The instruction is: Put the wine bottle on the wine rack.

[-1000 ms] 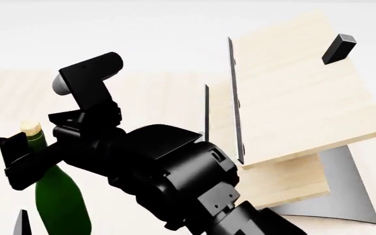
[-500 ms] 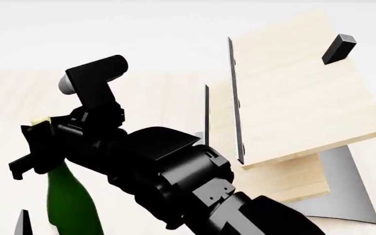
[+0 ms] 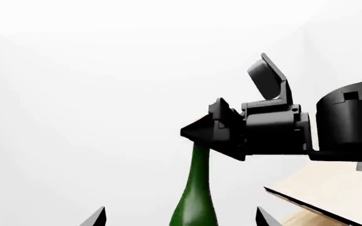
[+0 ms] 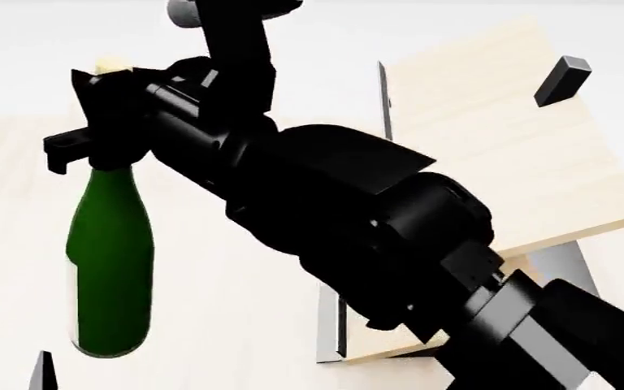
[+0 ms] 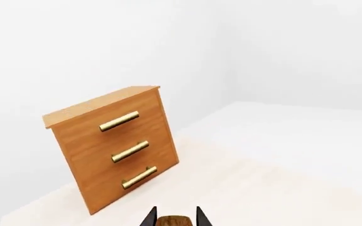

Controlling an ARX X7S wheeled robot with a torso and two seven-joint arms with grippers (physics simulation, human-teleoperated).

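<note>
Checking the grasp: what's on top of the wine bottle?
The right gripper, its jaws shut around the wine bottle at the neck. A sliver of cork peeks above; the upper neck is covered.

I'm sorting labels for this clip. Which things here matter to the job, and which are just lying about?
Part of the job:
wine bottle, gripped at the neck by the right claw
wine rack

Just lying about:
drawer cabinet

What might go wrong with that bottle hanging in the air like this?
The right gripper holds the wine bottle only at its neck, so it may slip or swing. The wine rack has tilted boards; the bottle may slide off. The arm hides part of the rack.
</note>
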